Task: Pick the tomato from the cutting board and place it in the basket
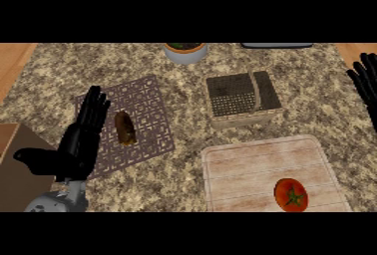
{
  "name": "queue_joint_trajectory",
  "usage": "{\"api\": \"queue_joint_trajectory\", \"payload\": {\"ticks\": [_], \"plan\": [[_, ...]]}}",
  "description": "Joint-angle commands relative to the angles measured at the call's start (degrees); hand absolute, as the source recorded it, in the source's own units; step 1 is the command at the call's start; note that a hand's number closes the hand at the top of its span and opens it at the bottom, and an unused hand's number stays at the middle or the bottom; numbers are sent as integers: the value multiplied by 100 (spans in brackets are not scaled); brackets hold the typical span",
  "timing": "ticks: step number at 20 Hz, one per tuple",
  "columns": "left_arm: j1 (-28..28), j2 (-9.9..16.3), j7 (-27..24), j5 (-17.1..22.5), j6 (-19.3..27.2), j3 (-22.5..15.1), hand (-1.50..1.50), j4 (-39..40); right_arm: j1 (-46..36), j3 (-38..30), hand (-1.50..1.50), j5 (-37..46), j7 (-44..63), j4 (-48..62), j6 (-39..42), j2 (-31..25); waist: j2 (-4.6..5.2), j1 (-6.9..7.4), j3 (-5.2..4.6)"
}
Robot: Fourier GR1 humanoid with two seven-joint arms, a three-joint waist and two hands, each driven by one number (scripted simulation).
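- The bench [309,114] is carrying everything, with no hand near the task's things yet.
- The cutting board [250,169] is holding the tomato [291,194] at its near right corner; a nudge could be rolling it off.
- The basket [243,99] is sitting just beyond the board; its handle risks catching a descending hand.
- The left hand [83,137] is hovering flat, fingers apart, over a mat [151,104].
- The right hand [366,79] is resting with fingers straight at the right edge.

Mostly empty board, then a thin strip of counter, lies open between the tomato [291,194] and the basket [243,99], nothing standing between.
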Motion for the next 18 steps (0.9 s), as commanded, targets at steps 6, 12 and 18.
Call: {"api": "queue_joint_trajectory", "payload": {"ticks": [6, 12, 18], "plan": [[-101, 1137, 667, -622, -235, 297, 0, 1065, 1289, -498, 150, -1211, -2686, 93, 1667, 982, 15, -278, 10], [-119, 1113, 834, -467, -417, 307, 0, 1361, 2126, 210, -150, 761, -5094, -1526, 779, 2055, -62, -395, -47], [-44, 1244, 839, -475, -512, 367, 0, 1339, 3575, -566, -150, 1965, -4663, -1959, -833, 1853, -65, -433, -79]]}}
